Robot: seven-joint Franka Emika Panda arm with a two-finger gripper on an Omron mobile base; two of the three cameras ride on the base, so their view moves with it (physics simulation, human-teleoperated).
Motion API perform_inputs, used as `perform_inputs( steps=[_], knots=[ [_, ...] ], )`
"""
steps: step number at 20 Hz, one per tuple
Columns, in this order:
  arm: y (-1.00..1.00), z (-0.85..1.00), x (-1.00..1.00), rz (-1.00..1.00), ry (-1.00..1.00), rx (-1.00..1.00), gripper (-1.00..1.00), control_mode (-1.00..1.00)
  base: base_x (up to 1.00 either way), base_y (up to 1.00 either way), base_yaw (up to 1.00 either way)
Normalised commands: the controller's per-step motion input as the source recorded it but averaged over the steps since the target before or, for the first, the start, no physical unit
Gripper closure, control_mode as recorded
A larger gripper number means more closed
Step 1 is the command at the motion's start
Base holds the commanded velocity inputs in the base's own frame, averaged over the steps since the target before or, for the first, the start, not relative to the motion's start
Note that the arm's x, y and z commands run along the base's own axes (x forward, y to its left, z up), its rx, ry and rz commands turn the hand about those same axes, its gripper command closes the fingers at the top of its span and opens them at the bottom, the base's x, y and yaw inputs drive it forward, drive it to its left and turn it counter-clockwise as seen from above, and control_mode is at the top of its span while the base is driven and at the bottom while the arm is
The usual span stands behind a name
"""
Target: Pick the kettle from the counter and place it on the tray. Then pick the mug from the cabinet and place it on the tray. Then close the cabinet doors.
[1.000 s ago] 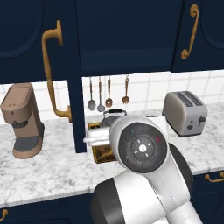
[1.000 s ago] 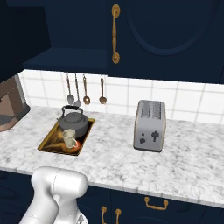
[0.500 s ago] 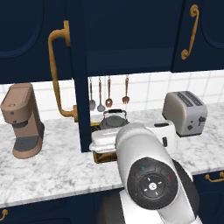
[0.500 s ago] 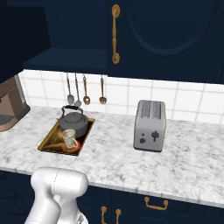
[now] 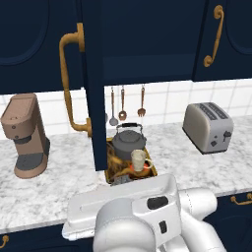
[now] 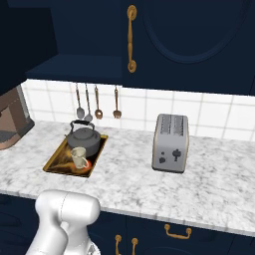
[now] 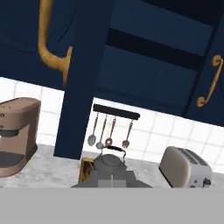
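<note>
Currently: my gripper (image 7: 112, 183) is sitting shut and empty, facing the open cabinet door (image 7: 85, 83) standing edge-on up-left, awaiting closing.

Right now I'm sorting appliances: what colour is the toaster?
Silver-grey toaster, clearest in the right base view.

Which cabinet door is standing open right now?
The left cabinet door, swung out edge-on over the tray with its brass handle facing left; the right door lies flat and shut above the toaster.
</note>
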Motion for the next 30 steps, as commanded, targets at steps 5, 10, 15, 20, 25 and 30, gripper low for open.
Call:
perform_inputs(
  steps=[5,10,15,20,25,30],
  knots=[
    [1.0,0.0,-0.04,-0.09,-0.14,-0.01,1.0,-1.0,0.0,0.0,0.0],
    [0.94,-0.21,0.29,-0.11,-0.01,-0.03,1.0,-1.0,0.0,0.0,0.0],
    [0.54,-0.2,0.52,-0.08,0.0,-0.01,1.0,-1.0,0.0,0.0,0.0],
    [0.16,0.0,0.55,-0.05,-0.02,0.0,1.0,-1.0,0.0,0.0,0.0],
    [0.0,-0.05,0.69,0.0,-0.01,0.0,1.0,-1.0,0.0,0.0,0.0],
    [0.0,0.0,0.61,0.0,-0.07,0.0,1.0,-1.0,0.0,0.0,0.0]
  ],
)
